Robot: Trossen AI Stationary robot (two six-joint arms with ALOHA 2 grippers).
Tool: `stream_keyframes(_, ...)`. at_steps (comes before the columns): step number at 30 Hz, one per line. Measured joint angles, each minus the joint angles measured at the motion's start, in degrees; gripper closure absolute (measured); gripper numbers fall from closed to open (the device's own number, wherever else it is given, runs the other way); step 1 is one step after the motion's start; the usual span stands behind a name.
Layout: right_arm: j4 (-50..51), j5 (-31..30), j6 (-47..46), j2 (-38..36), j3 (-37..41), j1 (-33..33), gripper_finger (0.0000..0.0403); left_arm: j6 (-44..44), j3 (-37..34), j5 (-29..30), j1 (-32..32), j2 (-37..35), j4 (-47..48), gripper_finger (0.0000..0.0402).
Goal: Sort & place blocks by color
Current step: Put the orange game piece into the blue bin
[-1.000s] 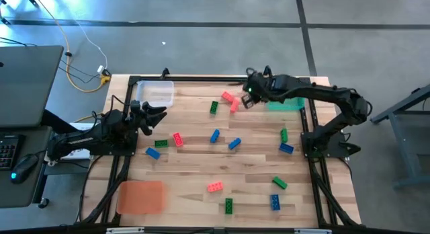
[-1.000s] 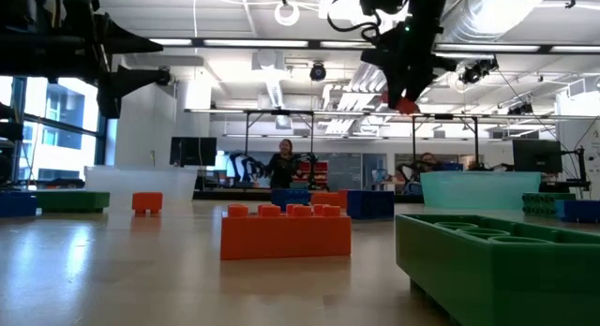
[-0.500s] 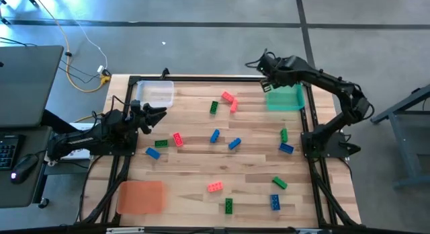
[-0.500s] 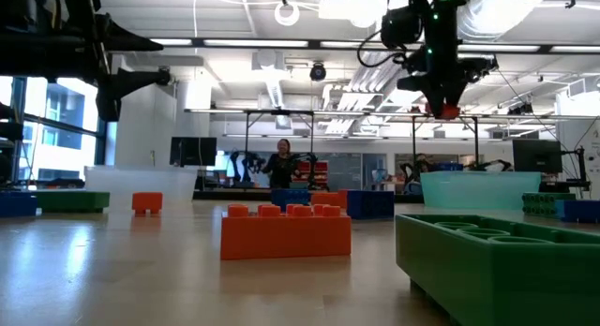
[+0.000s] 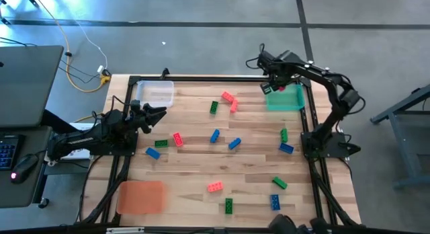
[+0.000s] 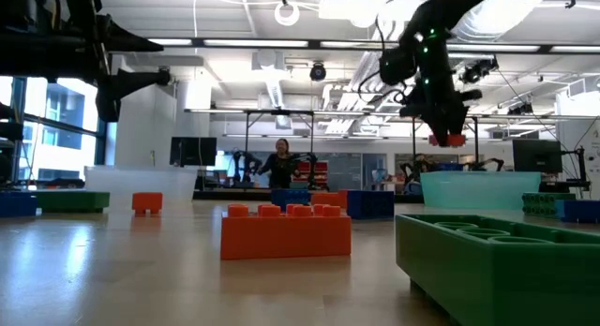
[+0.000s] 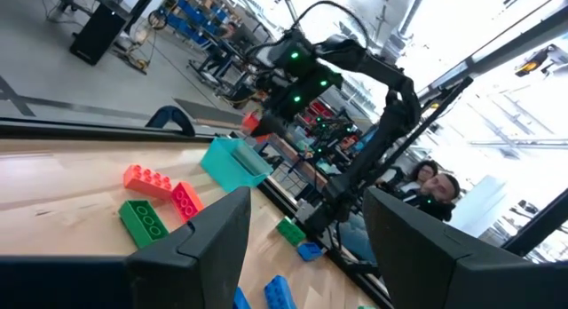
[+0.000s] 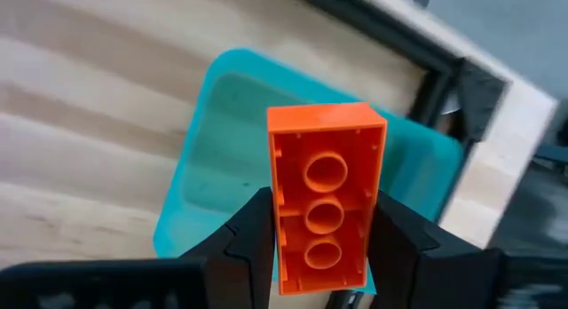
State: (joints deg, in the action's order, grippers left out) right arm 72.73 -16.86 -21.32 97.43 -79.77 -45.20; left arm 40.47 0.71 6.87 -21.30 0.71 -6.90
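My right gripper (image 5: pixel 272 88) hangs over the far right of the table, shut on a red-orange block (image 8: pixel 326 194), above the green tray (image 8: pixel 222 176). The low view shows that block (image 6: pixel 448 139) at the fingertips, well above the table. Several red, green and blue blocks lie flat on the wooden table, among them two red ones (image 5: pixel 230 101) and a green one (image 5: pixel 213 107) at the far middle. My left gripper (image 5: pixel 158 113) waits open at the table's left side, holding nothing. My right gripper pinches the block's two long sides (image 8: pixel 277 229) between its two fingers, toward one end. The fingers come from above, pointing steeply down. The block's hollow underside faces the wrist camera, its free end sticks out past the fingertips, and it hangs clear above the green tray.
A clear tray (image 5: pixel 156 94) sits at the far left corner and an orange tray (image 5: pixel 141 196) at the near left. Loose blocks are strewn across the middle and near right, such as blue (image 5: pixel 214 135), red (image 5: pixel 216 187) and green (image 5: pixel 280 183). A black frame rims the table.
My right gripper has carried the red-orange block toward the table's right edge, from beside the two red blocks to above the green tray. It has sunk a little and tipped to point more steeply down. The block stays pinched.
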Motion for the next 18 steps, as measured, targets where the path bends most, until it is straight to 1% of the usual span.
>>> stream_keyframes(6,1.6,3.7,2.2,4.7,0.0,-0.5,0.0288,0.0,0.0,0.0,0.0,0.0,0.0,0.0193)
stream_keyframes(12,2.7,3.9,2.3,7.9,0.0,-1.3,0.0288,-0.1,0.0,0.1,0.0,0.0,0.0,0.0193)
stream_keyframes(18,4.0,4.1,3.2,10.4,0.0,-3.4,0.0288,-0.1,0.0,1.0,0.0,0.0,0.0,0.0193)
